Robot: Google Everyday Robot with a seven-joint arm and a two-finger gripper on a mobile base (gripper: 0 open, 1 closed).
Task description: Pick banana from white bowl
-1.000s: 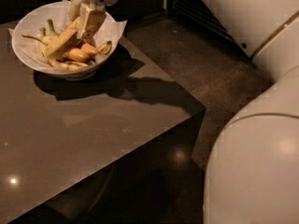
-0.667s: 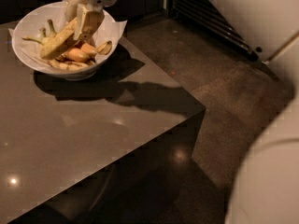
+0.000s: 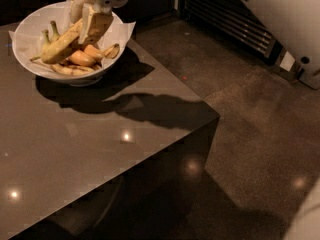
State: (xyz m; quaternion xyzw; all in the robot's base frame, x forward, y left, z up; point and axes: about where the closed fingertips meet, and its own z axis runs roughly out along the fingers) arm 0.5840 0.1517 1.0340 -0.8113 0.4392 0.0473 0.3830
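The white bowl (image 3: 30, 29), lined with white paper, stands at the table's far left corner. The banana (image 3: 59, 45), long and yellow, lies tilted in it, with its right end raised toward my gripper. My gripper (image 3: 86, 20) hangs over the right half of the bowl. Its pale fingers (image 3: 96, 28) straddle the banana's upper end and are closed on it. A thinner banana with a green stem (image 3: 51, 30) and several small brownish pieces (image 3: 82, 59) lie beside and under it.
The dark glossy table (image 3: 90, 149) has its right corner (image 3: 216, 116) near the middle of the view. Beyond it lies a speckled floor (image 3: 260, 114). A dark slatted grille (image 3: 225, 14) and a white part of the robot stand at the back right.
The large white robot body that filled the right side has mostly left the view. The gripper and the banana stay in about the same place over the bowl.
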